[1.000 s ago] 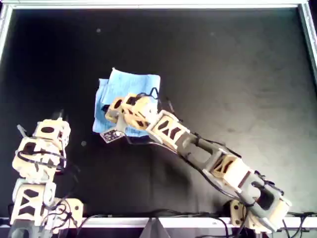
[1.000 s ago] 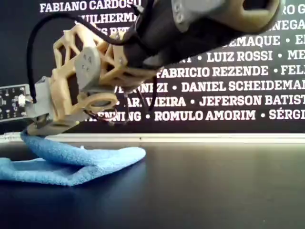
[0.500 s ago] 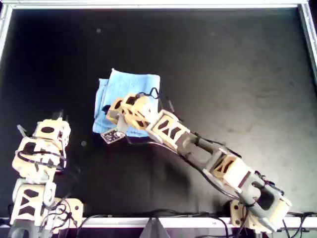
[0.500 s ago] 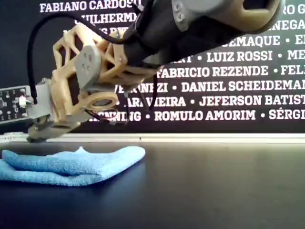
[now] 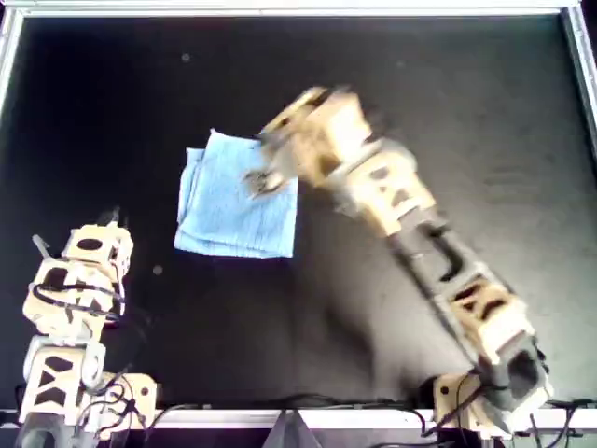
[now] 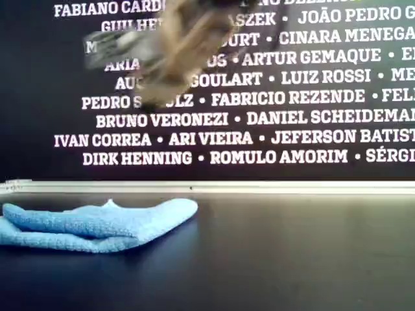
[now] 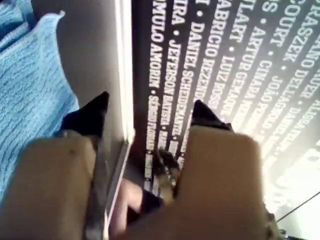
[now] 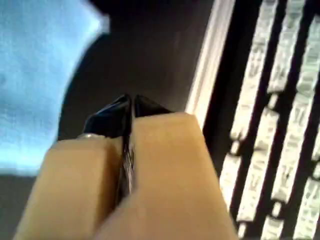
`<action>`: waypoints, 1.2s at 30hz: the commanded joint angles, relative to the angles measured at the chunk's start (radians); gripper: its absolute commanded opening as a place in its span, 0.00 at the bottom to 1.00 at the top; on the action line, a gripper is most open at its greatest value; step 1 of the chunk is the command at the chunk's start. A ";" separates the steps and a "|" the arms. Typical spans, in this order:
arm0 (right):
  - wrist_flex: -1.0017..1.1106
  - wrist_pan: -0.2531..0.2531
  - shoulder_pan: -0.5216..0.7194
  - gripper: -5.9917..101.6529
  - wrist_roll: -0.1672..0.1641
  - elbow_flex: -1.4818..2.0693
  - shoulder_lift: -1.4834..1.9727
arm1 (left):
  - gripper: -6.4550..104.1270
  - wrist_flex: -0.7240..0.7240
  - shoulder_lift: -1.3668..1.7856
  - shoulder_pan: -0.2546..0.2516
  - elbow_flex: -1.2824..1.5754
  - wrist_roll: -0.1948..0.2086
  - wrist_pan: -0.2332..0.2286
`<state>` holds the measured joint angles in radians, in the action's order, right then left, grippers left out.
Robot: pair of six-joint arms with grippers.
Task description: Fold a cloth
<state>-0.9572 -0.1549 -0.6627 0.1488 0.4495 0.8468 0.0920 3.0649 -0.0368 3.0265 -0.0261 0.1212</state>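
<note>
Right gripper point(image 8: 127, 104) has let go and swung up and away toward the far wall, claw pinched together, empty; the cloth point(image 5: 238, 205) lies folded at centre-left of the overhead view; left gripper point(image 7: 150, 107) sits parked near-left, claw apart; this fold looks done.

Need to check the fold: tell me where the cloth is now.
The cloth lies folded on the black table, left of centre in the overhead view, just beside the raised arm's blurred gripper.
</note>
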 commanded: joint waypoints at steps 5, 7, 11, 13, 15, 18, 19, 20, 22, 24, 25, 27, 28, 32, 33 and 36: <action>-0.290 0.011 0.141 0.06 -0.011 0.029 0.449 | 0.57 -0.005 0.018 0.018 -0.012 0.005 0.012; -0.290 0.043 0.178 0.06 0.000 0.163 0.620 | 0.57 -0.005 0.018 0.018 -0.012 0.008 0.012; -0.290 0.186 0.264 0.06 0.003 0.592 0.991 | 0.57 -0.005 0.018 0.025 -0.012 0.009 0.002; -0.279 0.265 0.345 0.06 -0.008 0.824 1.120 | 0.57 -0.003 0.018 0.026 -0.012 0.011 0.002; -0.199 0.305 0.449 0.06 -0.011 1.037 1.233 | 0.57 -0.003 0.018 0.023 -0.012 0.011 0.002; 0.063 0.311 0.606 0.06 -0.015 1.336 1.387 | 0.57 -0.003 0.008 0.017 -0.012 0.011 0.002; 0.158 0.311 0.655 0.06 -0.015 1.427 1.440 | 0.57 -0.003 0.006 0.017 -0.012 0.011 0.002; 0.242 0.310 0.699 0.06 -0.017 1.513 1.491 | 0.57 -0.002 0.006 0.017 -0.012 0.011 0.000; 0.396 0.302 0.752 0.06 -0.028 1.680 1.577 | 0.55 -0.002 0.005 0.017 -0.012 0.011 0.000; 0.514 0.273 0.776 0.06 -0.041 1.835 1.643 | 0.51 -0.002 0.015 0.023 -0.012 0.011 0.000; 0.560 0.261 0.781 0.06 -0.044 1.904 1.667 | 0.48 -0.002 0.017 0.025 -0.012 0.009 0.000; 0.626 0.249 0.782 0.06 -0.044 2.026 1.715 | 0.42 -0.002 0.015 0.026 -0.012 -0.002 0.000; 0.649 0.249 0.773 0.06 -0.035 2.082 1.732 | 0.38 -0.002 0.008 0.020 -0.012 -0.002 0.000; 0.698 0.247 0.762 0.06 -0.029 2.237 1.753 | 0.25 -0.002 0.011 0.015 -0.012 0.008 0.000; 0.707 0.247 0.762 0.07 -0.031 2.261 1.752 | 0.21 -0.002 0.012 0.015 -0.012 0.002 0.000; 0.716 0.247 0.762 0.06 -0.043 2.318 1.736 | 0.12 -0.002 0.005 0.015 -0.012 0.003 0.000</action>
<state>-0.2945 0.0890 0.0936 0.1104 2.7642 2.5602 0.0936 3.0649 -0.0368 3.0265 -0.0215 0.1258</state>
